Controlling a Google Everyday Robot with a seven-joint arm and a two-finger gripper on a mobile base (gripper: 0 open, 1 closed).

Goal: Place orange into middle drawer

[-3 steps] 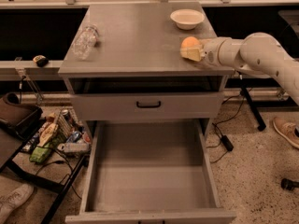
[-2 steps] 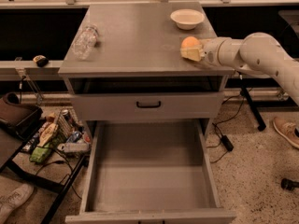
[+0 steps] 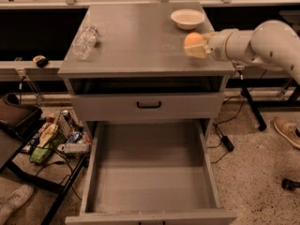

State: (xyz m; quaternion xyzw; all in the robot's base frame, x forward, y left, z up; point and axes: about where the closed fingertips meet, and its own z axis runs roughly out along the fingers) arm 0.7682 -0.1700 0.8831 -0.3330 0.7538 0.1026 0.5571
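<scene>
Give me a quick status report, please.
Gripper above cabinet top, shut on orange. Middle drawer open below. Nothing in the way.

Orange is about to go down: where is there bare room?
The open drawer has a wholly bare floor, below the handled drawer front. On the cabinet top, the middle between bottle and bowl is free. Crowded: the right edge, where the pincer holds the orange near the bowl.

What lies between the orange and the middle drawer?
Camera view: the closed drawer front. The gripper, shut on the orange, is over the cabinet top.
</scene>
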